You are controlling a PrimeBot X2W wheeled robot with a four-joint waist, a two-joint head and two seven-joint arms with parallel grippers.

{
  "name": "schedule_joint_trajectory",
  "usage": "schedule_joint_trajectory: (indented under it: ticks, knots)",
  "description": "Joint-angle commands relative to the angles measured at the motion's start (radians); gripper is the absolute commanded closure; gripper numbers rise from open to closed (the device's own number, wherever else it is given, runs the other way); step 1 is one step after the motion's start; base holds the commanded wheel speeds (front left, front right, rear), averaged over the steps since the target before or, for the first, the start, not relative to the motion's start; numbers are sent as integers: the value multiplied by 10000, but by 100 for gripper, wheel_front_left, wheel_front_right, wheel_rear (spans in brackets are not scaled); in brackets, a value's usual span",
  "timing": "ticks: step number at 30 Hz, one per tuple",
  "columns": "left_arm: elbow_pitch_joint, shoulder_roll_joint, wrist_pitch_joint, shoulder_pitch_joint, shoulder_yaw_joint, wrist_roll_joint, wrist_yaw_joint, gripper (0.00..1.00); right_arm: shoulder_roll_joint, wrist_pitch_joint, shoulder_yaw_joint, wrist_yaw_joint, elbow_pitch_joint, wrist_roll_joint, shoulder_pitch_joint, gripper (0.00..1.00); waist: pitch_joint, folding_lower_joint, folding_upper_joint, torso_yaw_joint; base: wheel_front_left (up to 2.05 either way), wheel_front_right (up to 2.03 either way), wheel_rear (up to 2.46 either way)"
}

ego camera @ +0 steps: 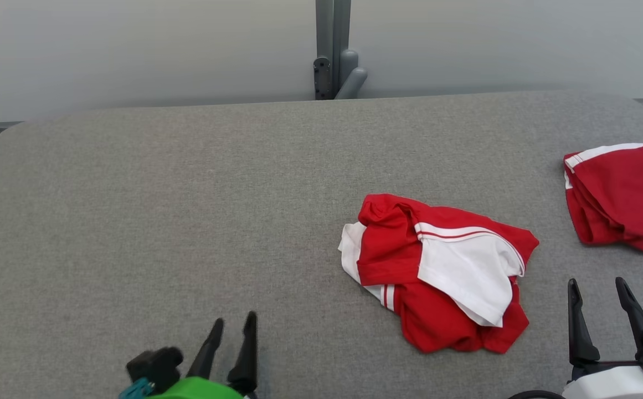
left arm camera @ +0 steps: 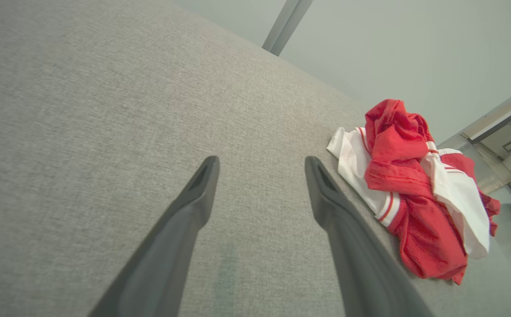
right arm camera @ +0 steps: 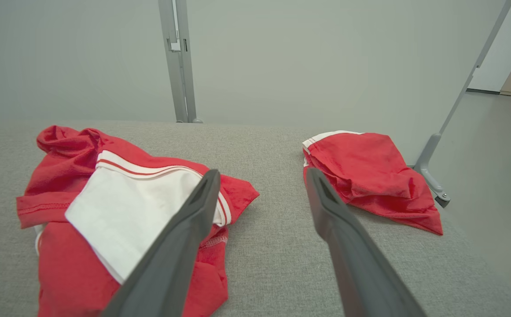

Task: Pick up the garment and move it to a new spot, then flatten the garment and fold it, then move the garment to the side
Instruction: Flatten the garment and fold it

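Starting on the left: the left gripper [ego camera: 235, 318] hangs low over the bare grey padded table [ego camera: 133, 221] at the near edge, its two dark fingers spread apart with nothing between them. It is released and touches no cloth. In the left wrist view the fingers [left arm camera: 198, 193] frame plain grey fabric, and the garment [left arm camera: 413, 193] sits off to their right, clear of the nearer fingertip. Moving to the middle, the garment is a crumpled red and white heap on the table, right of centre. A white panel with red stripes is draped across its top and a red fold is bunched at the far side. It lies well apart from the left gripper and much nearer the right one. Over on the right, the right gripper [ego camera: 597, 282] sits at the near edge just beside the garment's right-hand side, jaws wide and holding nothing. In its wrist view its left finger crosses in front of the white panel, but whether it touches is not clear. Farther right, a second red garment [ego camera: 623, 194] with a white band lies at the table's right edge.
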Motion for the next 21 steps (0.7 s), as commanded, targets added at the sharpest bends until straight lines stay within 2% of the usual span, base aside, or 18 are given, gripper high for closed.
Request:
schedule_joint_trajectory:
  ticks: [1, 4, 5, 6, 9, 12, 15, 18, 21]
  knots:
    - [110, 13, 275, -412, -448, -493, 159, 0, -67, -15, 12, -7, 12, 39, -44, 0, 146, 0, 0, -222, 0, 0, 0]
    - [223, 20, 1131, -1121, -1508, -2008, 559, 0, -69, -15, 46, -7, 2, 42, -124, 0, 246, 0, 0, -495, 0, 0, 0]
    - [223, 20, 1131, -1121, -1508, -2008, 559, 0, -69, -15, 46, -7, 2, 42, -124, 0, 246, 0, 0, -495, 0, 0, 0]
    - [175, 26, 1381, -1290, -1748, -2776, 744, 0, -68, -15, 50, -7, 2, 43, -146, 0, 278, 0, 0, -598, 0, 0, 0]
    - [-26, 20, 1991, -1942, -2482, -4838, 1435, 0, -64, -15, 33, -7, 11, 74, -233, 0, 430, 0, 0, -889, 0, 0, 0]
    - [-1, 36, 2194, -2503, -2884, -6241, 2229, 0, -52, -15, 62, -6, 19, 105, -306, 0, 570, 0, 0, -1149, 0, 0, 0]
    - [240, 21, 2380, -3223, -3296, -6946, 3273, 0, -38, -15, 24, -7, 17, 125, -396, 0, 701, 0, 0, -1310, 0, 0, 0]
    - [478, 32, 2652, -3795, -3591, -7532, 3967, 0, -19, -14, 19, -7, 23, 150, -415, 0, 811, 0, 0, -1415, 0, 0, 0]
    - [763, 27, 2849, -4404, -3770, -7891, 4423, 0, 0, -15, 50, -7, 60, 181, -496, 0, 926, 0, 0, -1497, 0, 0, 0]
